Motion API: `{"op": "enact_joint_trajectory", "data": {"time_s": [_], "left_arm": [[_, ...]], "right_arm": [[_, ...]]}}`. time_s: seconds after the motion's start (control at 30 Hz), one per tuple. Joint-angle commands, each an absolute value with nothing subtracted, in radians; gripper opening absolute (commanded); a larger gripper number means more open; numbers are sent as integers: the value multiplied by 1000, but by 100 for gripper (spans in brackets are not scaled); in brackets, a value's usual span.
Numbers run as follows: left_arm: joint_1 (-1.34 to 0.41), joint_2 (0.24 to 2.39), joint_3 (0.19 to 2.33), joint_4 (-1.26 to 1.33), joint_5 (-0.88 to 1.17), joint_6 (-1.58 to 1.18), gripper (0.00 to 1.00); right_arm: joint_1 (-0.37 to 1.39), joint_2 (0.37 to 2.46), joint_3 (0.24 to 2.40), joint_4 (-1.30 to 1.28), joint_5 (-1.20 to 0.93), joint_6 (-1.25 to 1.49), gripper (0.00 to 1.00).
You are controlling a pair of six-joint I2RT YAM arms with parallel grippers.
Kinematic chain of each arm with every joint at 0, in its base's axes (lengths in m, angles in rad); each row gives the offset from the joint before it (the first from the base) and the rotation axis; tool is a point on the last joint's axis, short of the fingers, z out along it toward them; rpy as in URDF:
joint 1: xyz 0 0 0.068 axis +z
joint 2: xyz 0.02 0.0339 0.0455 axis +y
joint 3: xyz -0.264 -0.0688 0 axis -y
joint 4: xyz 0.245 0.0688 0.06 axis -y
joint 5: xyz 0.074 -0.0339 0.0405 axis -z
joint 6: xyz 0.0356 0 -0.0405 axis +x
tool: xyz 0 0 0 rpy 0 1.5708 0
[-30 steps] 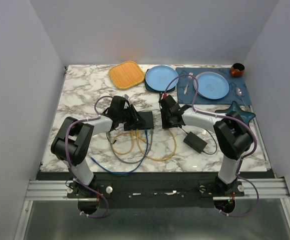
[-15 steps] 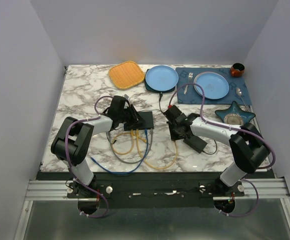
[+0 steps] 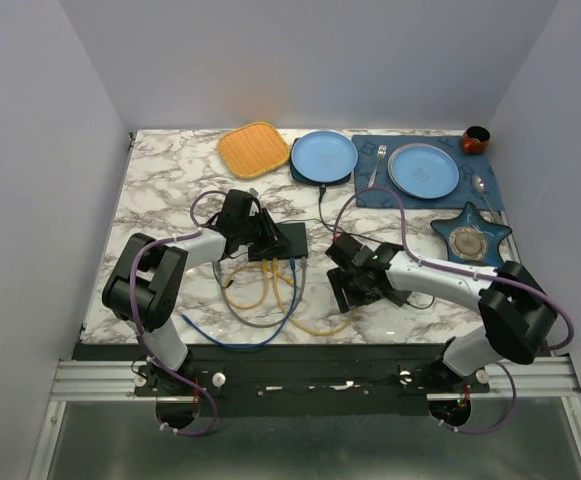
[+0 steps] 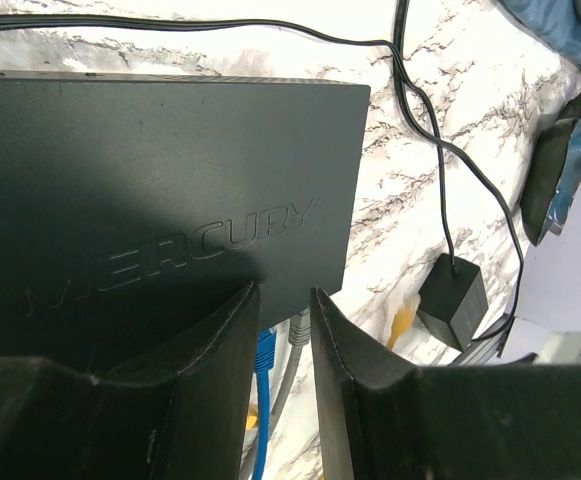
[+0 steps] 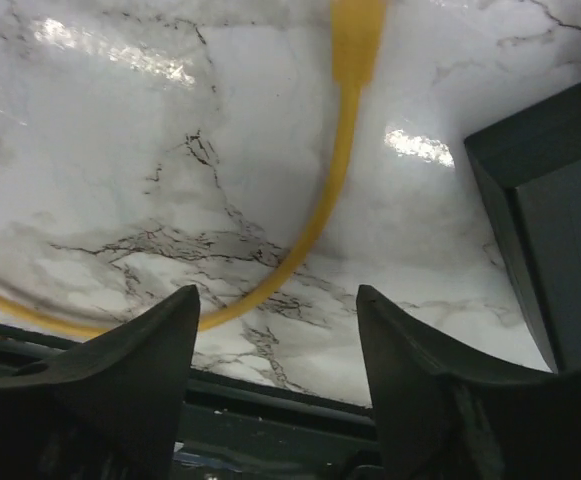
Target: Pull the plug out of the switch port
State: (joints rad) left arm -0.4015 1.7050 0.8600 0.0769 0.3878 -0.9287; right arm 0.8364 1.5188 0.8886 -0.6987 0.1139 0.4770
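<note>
Marble-patterned tabletop (image 3: 160,190) fills the middle of the top view, with an orange woven mat (image 3: 254,149) and a blue plate (image 3: 323,156) along the upper edge. The switch (image 3: 292,240) lies flat a little left of centre. Its long axis runs left to right across the frame. The port edge faces the bottom of the frame, and a blue cable (image 3: 260,338) and a grey one leave it in loops towards the arm bases.

The left gripper (image 3: 260,243) sits over the left part of the switch. In the left wrist view the switch (image 4: 160,180) shows its lid with raised lettering. The left gripper (image 4: 283,300) has only a narrow slit between its fingers, set over the port edge. A blue plug (image 4: 263,352) and a grey plug show below that slit, and nothing is seen clamped.

The right gripper (image 3: 342,285) is lower right of the switch and well apart from it. In its wrist view the right gripper (image 5: 278,310) stands wide and empty above bare marble. The yellow cable (image 5: 335,180) curves between the fingers on the table, and its thicker yellow plug (image 5: 358,30) lies at the top of the frame. A black power brick (image 5: 555,250) sits at the right edge. In the left wrist view the yellow plug (image 4: 402,320) lies on the marble beside a small black cube (image 4: 452,298), clear of the switch
</note>
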Motion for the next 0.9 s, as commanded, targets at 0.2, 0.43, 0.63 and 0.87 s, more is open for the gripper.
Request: {"op": "enact_joint_trajectory", "data": {"time_s": [0.2,0.43,0.63,0.87], "left_arm": [[-408,1713,899,2,348,-890,41],[-407,1710,896,-28,344,-868,41],[-397,1709,877,-14,347,-876,42],[-396,1743,896,-12,348,-876,41]], "right_arm": [[841,1322,953,-465,206,575,75],[816,1506,945,-111,-35,623,61],[756,1630,876,141,-164,771,54],[696,1687,788,314,-230,859,57]]}}
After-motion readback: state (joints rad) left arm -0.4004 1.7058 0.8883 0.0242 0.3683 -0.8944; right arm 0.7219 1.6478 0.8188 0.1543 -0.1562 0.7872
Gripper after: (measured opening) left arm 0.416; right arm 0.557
